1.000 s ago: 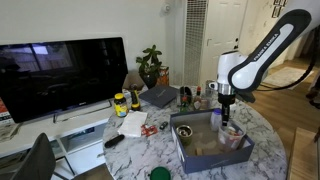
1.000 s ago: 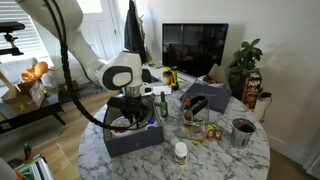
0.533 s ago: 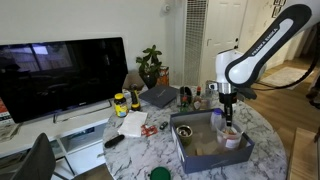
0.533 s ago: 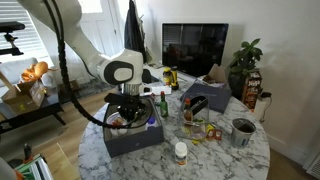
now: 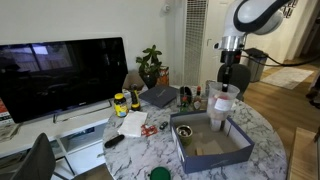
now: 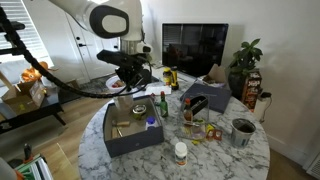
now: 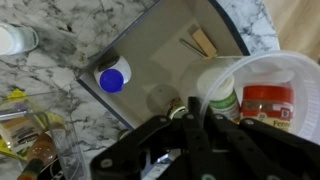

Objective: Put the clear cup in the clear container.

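My gripper (image 5: 224, 88) is raised high above the dark box (image 5: 203, 152) and is shut on the rim of the clear cup (image 5: 222, 104). In the wrist view the cup (image 7: 262, 92) fills the right side, with a red and a green jar showing through its wall, and the fingers (image 7: 190, 116) pinch its edge. The gripper (image 6: 130, 74) and the cup (image 6: 119, 86) also show in an exterior view. The clear container (image 6: 186, 108) stands upright on the marble table beside the box, apart from the cup. It shows faintly in the wrist view (image 7: 42, 145).
The dark box (image 6: 130, 140) holds a blue-capped bottle (image 7: 112, 78) in a corner. A white-capped bottle (image 6: 180, 152), snack packets (image 6: 203, 130), a grey cup (image 6: 243, 131), small bottles, a plant (image 5: 150, 65) and a TV (image 5: 62, 72) surround it.
The gripper has risen straight up out of the box with the clear cup in it. The cup now hangs well above the box.
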You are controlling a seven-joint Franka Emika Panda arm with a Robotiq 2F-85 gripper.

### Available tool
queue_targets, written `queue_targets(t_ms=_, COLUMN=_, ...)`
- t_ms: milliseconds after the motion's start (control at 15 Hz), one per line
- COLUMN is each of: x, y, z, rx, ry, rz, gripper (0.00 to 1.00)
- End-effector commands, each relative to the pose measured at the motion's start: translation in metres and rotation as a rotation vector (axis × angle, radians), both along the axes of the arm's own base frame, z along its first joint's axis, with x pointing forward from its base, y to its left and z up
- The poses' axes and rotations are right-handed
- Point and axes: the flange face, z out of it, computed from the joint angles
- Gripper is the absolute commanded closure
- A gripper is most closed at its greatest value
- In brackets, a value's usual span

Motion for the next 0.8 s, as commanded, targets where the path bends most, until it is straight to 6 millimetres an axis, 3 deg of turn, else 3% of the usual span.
queue_targets(t_ms=0, x=-0.001, y=-0.006, z=0.015, rx=0.017, ry=0.009, rz=-0.005, gripper=0.96)
queue_targets(t_ms=133, x=-0.004, y=-0.008, z=0.025, rx=0.026, ry=0.011, rz=-0.007, gripper=0.99)
queue_targets(t_ms=200, x=0.017, y=-0.019, z=0.033, rx=0.020, ry=-0.067, rz=-0.113, gripper=0.99)
queue_targets(t_ms=333, x=0.041, y=-0.068, z=0.066, rx=0.020, ry=-0.126, rz=-0.206, gripper=0.99)
queue_targets(t_ms=467, x=0.056, y=-0.112, z=0.086, rx=-0.019, ry=-0.198, rz=-0.295, gripper=0.99)
queue_targets(t_ms=733, x=0.074, y=-0.205, z=0.085, rx=-0.066, ry=-0.265, rz=-0.521, gripper=0.99)
